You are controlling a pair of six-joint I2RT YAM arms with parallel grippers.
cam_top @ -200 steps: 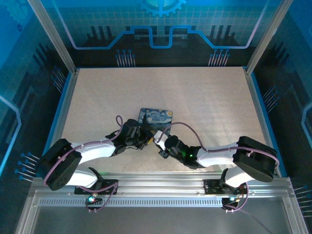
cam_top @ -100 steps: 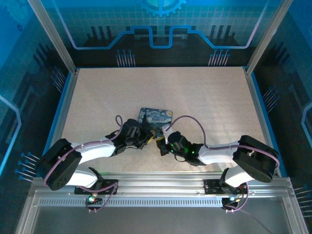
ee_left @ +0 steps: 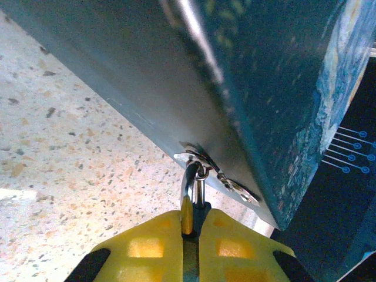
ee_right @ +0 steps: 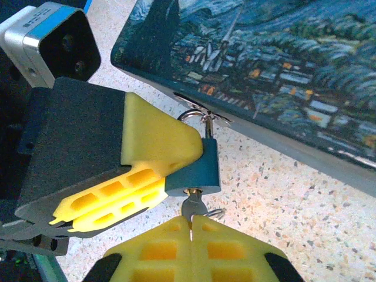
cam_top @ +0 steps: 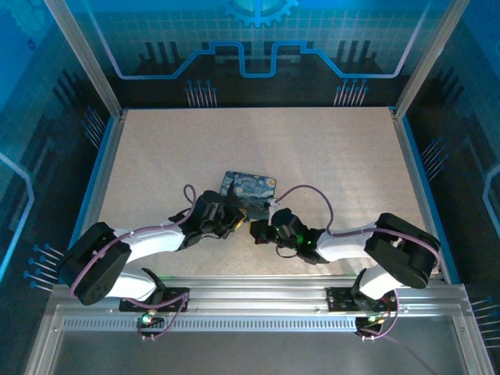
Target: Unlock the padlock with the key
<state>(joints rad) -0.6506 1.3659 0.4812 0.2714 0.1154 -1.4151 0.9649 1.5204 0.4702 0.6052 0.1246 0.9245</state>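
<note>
The padlock (ee_right: 200,169), a small dark-bodied lock, hangs by its silvery shackle (ee_left: 189,182) from the hasp (ee_right: 202,117) on the front of the night-sky tin (cam_top: 251,187). My left gripper (ee_left: 191,222) is shut on the padlock's body, and its yellow fingers (ee_right: 154,150) press the lock from the left in the right wrist view. The key (ee_right: 192,205) sits in the keyhole at the lock's bottom, with a thin wire ring (ee_right: 216,212) beside it. My right gripper (ee_right: 191,223) is shut on the key's head. Both grippers meet just in front of the tin (cam_top: 248,225).
The speckled table (cam_top: 336,156) stretches open behind and to both sides of the tin. Blue walls and metal posts (cam_top: 82,55) ring the table. The left wrist camera housing (ee_right: 53,41) stands close to the tin's left corner.
The right wrist has turned and its cable loop has shifted right, with the gripper staying at the lock. The left arm holds still.
</note>
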